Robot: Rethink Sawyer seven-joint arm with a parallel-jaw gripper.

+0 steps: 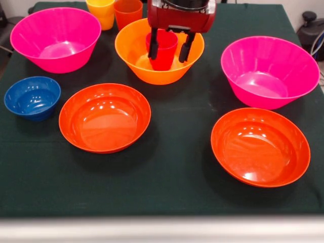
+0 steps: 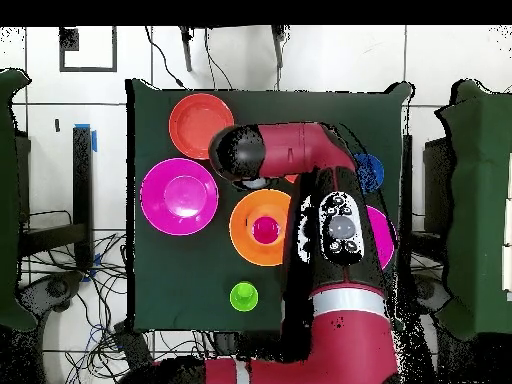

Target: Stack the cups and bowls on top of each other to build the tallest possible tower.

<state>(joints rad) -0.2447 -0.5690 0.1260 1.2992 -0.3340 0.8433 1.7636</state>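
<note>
The large orange bowl point(image 1: 132, 56) stands at the back middle of the table with the red cup point(image 1: 163, 56) upright inside it. My gripper point(image 1: 170, 46) hangs over that bowl, open, one finger on each side of the red cup, with a thin gap showing at the right finger point(image 1: 186, 46). In the overhead view the red cup point(image 2: 265, 229) shows in the middle of the orange bowl point(image 2: 240, 238). The yellow cup point(image 1: 101, 11) and orange cup point(image 1: 128, 12) stand behind the bowl. The green cup point(image 2: 244, 296) shows only from overhead.
Two pink bowls point(image 1: 55, 38) point(image 1: 270, 71) flank the orange bowl. The small blue bowl point(image 1: 32, 97) sits at the left. Two shallow red-orange bowls point(image 1: 105, 117) point(image 1: 260, 147) lie nearer the front edge. From overhead the arm point(image 2: 340, 230) covers part of one pink bowl point(image 2: 385, 238).
</note>
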